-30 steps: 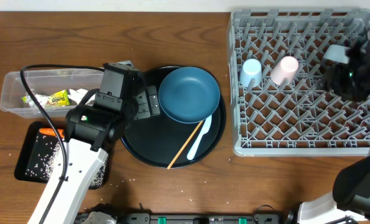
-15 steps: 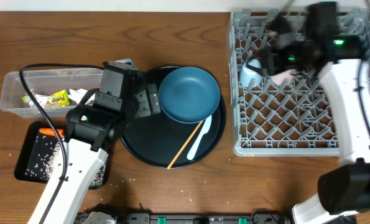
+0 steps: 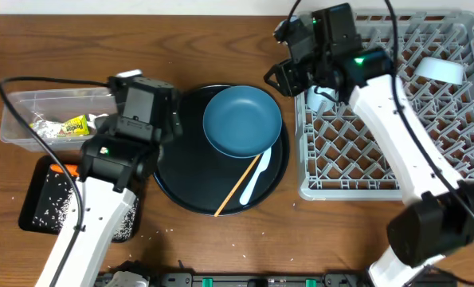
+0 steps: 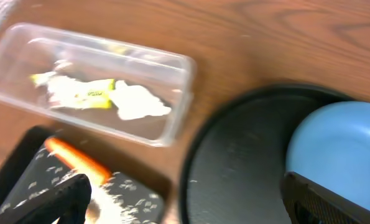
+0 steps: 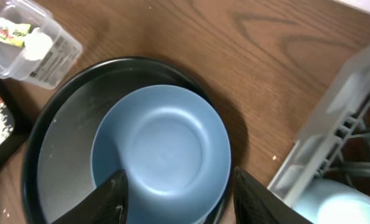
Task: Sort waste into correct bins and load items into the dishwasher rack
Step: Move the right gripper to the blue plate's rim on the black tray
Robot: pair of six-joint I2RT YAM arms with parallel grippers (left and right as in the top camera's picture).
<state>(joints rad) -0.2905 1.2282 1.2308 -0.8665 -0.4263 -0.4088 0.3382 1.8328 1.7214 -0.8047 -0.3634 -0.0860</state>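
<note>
The dark-blue plate [image 3: 242, 121] lies on a round black tray [image 3: 181, 187], with a pale spoon [image 3: 252, 179] and a wooden chopstick [image 3: 235, 190] beside it. My right gripper [image 3: 288, 76] is open and empty, above the plate's right edge; in the right wrist view [image 5: 188, 205] its fingers straddle the plate [image 5: 166, 143]. My left gripper [image 3: 171, 121] is open and empty at the tray's left edge [image 4: 185, 205]. The grey rack [image 3: 396, 159] holds a light-blue cup [image 3: 320, 97] and a pale bowl [image 3: 440, 70]. The pink cup is hidden by my right arm.
The clear box [image 3: 29, 108] holds a yellow-green wrapper [image 4: 91, 93] and white tissue [image 4: 138, 106]. The shallow black tray [image 3: 41, 209] holds rice grains and an orange carrot [image 4: 79, 160]. Loose grains dot the table.
My right arm has swung left across the rack, from its right side to above the plate's edge. My left arm has drawn back a little to the left.
</note>
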